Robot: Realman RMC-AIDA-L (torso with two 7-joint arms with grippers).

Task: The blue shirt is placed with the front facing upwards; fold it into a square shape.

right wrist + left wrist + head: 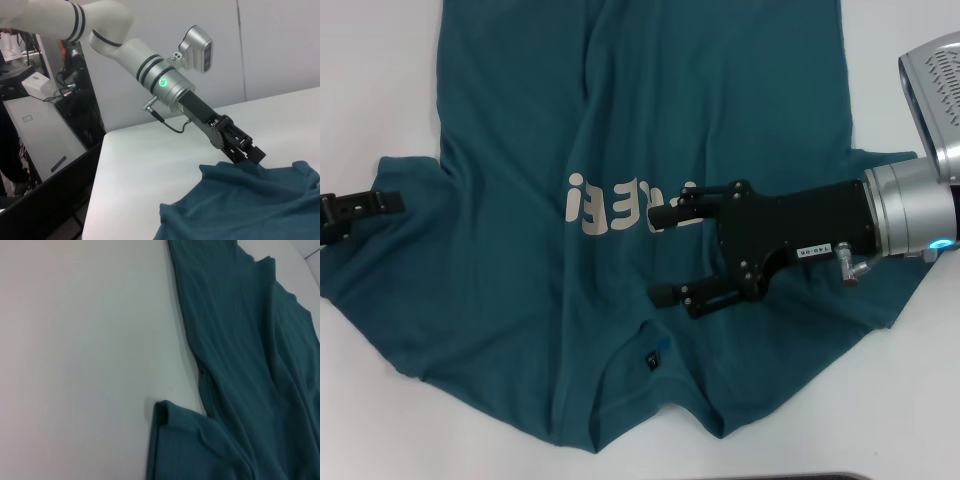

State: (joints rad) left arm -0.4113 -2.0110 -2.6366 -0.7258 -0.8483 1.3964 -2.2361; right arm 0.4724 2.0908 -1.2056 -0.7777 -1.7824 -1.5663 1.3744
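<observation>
While the right gripper [658,255] hovers jaws apart, the blue shirt [520,130] lies rumpled (left jaws unclear)

Bare table [380,90] far left and near right is wide open to pass, but the shirt [510,250] and right gripper [660,255] hog the middle.

White table [380,90] under my arms, plain matte top. 1 thing lies directly on it: blue shirt [520,330], spread front up, wrinkled, collar end toward me, pale chest lettering [610,195] showing, small black neck tag [652,359] near collar. Both sleeves rest on tabletop, bare white all round shirt.
</observation>
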